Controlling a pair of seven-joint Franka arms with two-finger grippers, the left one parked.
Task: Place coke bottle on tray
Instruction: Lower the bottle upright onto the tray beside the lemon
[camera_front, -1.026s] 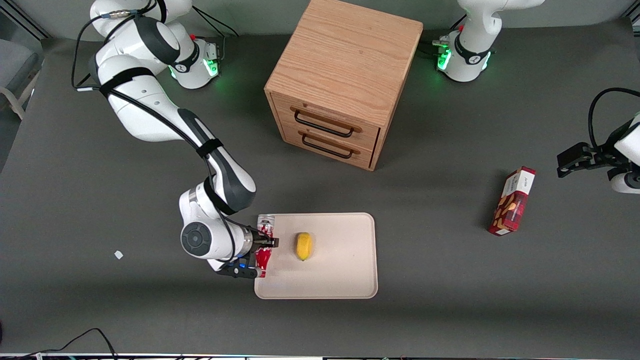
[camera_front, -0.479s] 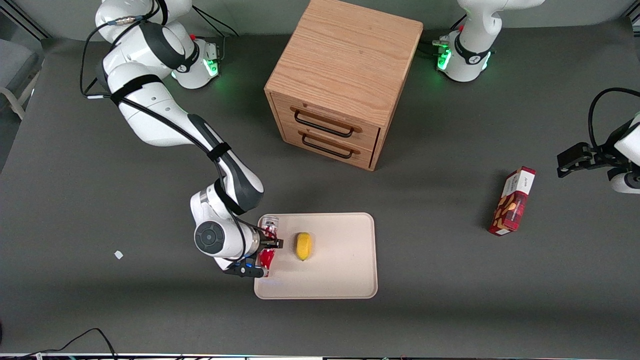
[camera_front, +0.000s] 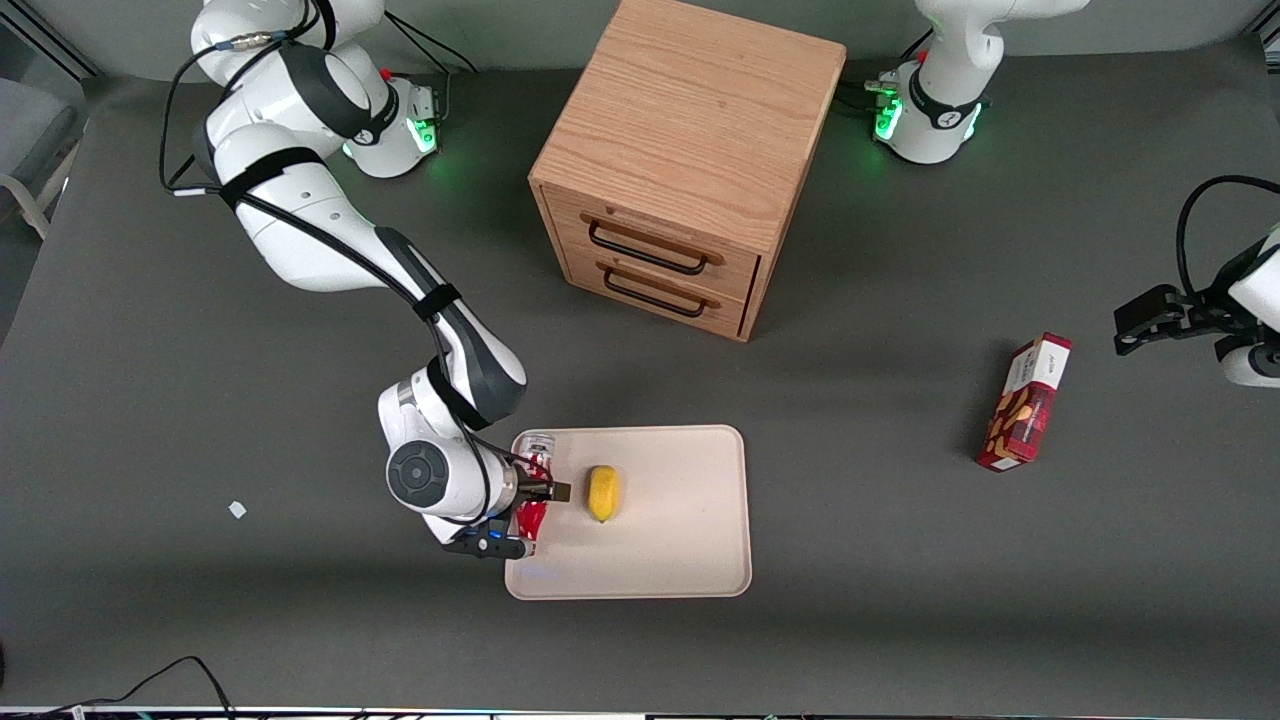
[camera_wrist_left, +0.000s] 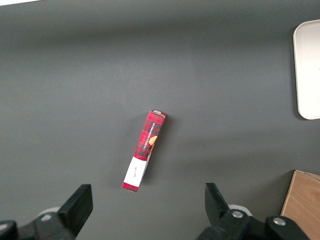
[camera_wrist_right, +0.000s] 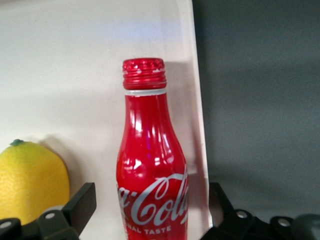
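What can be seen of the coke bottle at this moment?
The coke bottle is slim, glossy red and metallic-looking, with white script lettering, a ribbed red cap and a pale ring under it. It lies over the tray near the rim toward the working arm's end, between the fingers of the gripper; whether it rests on the tray surface cannot be told. A lemon lies beside it, apart. Its silvery base points away from the front camera.

Dark grey table (camera_front: 900, 600) carries the wooden cabinet (camera_front: 690, 150) — the tray (camera_front: 680, 560) sits in front of its drawers, gripper (camera_front: 535, 492) over the tray's edge — snack box (camera_front: 1025, 402) toward the parked arm's end, a white scrap (camera_front: 237, 509) toward the working arm's.
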